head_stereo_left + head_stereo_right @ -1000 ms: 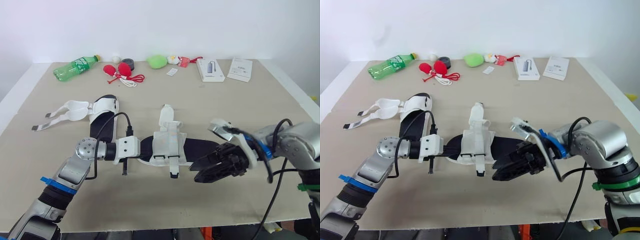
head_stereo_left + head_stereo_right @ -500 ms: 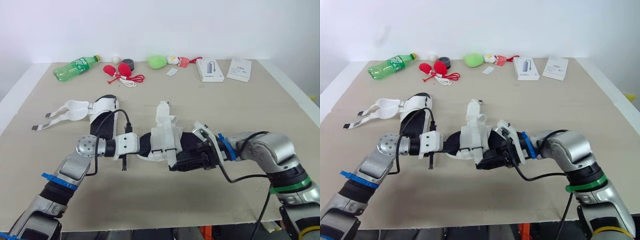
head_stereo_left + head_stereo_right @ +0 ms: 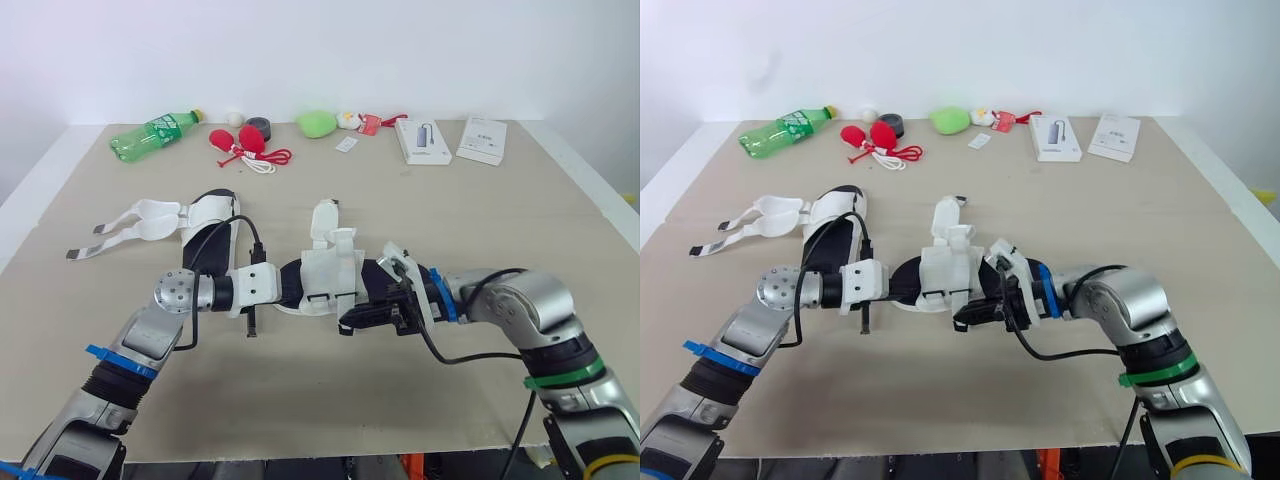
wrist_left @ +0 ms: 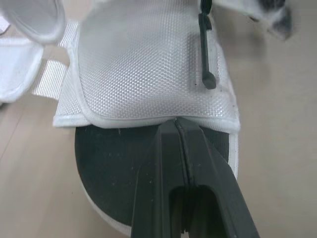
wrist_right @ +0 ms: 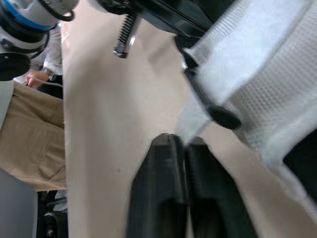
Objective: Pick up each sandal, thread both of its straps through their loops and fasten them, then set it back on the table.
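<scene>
A sandal (image 3: 330,278) with a black sole and a white mesh upper lies mid-table between my two arms. My left gripper (image 4: 176,121) is shut, its tips lying on the black insole against the edge of the upper, at the sandal's left end (image 3: 288,290). My right gripper (image 5: 184,141) is shut on the end of a white strap (image 5: 198,111) that hangs from the upper's near side (image 3: 347,322). A second sandal (image 3: 207,222) lies to the left, its white straps (image 3: 140,220) spread loose on the table.
Along the far edge lie a green bottle (image 3: 150,135), red items with a cord (image 3: 243,142), a black disc (image 3: 258,127), a green lump (image 3: 315,123) and two white boxes (image 3: 421,140) (image 3: 480,138). Bare table (image 3: 300,400) stretches in front of the sandal.
My right gripper came in from the right, open, to the near side of the sandal and shut on the strap end. The left gripper stayed on the sole.
</scene>
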Robot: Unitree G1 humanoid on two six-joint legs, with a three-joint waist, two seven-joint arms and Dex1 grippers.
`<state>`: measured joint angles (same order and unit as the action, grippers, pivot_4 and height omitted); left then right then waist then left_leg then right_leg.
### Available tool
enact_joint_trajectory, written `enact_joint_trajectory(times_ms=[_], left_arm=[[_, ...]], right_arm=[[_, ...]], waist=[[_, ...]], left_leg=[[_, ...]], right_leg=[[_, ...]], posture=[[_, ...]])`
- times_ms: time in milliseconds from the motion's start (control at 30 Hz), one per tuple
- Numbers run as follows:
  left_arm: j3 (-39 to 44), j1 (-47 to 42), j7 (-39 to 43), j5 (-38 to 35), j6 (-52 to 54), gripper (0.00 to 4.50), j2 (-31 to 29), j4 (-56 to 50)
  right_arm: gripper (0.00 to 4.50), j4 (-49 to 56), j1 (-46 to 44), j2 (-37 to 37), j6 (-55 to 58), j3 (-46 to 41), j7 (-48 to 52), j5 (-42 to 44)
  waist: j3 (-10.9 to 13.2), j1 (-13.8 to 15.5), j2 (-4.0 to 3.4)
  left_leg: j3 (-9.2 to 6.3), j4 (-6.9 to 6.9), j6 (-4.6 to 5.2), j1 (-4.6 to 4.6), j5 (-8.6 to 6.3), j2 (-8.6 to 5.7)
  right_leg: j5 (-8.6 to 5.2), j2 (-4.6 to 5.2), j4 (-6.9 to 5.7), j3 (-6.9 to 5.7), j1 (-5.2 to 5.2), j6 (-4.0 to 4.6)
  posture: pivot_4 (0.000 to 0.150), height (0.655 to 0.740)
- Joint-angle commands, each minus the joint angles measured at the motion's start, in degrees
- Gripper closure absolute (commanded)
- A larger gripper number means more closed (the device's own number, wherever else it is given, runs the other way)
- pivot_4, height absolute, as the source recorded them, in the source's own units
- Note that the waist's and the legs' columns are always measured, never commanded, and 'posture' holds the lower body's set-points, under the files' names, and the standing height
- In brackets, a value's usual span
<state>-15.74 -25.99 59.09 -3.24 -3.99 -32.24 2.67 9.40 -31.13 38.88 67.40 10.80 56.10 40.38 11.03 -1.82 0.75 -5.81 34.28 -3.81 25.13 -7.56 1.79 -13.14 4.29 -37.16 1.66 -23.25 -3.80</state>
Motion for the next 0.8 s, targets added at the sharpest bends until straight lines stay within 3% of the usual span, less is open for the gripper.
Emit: enact_joint_trajectory(times_ms=[33,233,800], left_arm=[[-0.36,1.01,0.05,0.75,0.40,4.50,-0.34,-0.59],[-0.79,0.88,0.19,0.91,0.46,4.50,0.00,-0.41],[-0.84,0.10,0.09,1.55,0.28,4.50,1.00,1.18]], right_arm=[[4.47,5.67,4.57,0.80,2.78,-2.51,-1.64,2.76],[4.47,12.53,11.17,2.69,6.78,-3.08,-3.03,5.88],[4.47,14.98,10.73,6.09,9.92,-1.93,-1.69,10.81]], waist=[[0.00,-0.01,0.00],[0.00,0.07,-0.01],[-0.02,0.57,0.03]], left_leg=[[0.00,0.00,0.00,0.00,0.00,0.00],[0.00,-0.01,0.00,0.01,0.00,0.00],[0.00,0.00,-0.02,0.02,-0.01,-0.01]], right_leg=[[0.00,0.00,0.00,0.00,0.00,0.00],[-0.04,0.00,0.01,0.01,0.00,0.00],[-0.08,0.01,0.06,0.00,0.02,-0.01]], posture=[[0.150,0.7400],[0.150,0.7400],[0.150,0.7400]])
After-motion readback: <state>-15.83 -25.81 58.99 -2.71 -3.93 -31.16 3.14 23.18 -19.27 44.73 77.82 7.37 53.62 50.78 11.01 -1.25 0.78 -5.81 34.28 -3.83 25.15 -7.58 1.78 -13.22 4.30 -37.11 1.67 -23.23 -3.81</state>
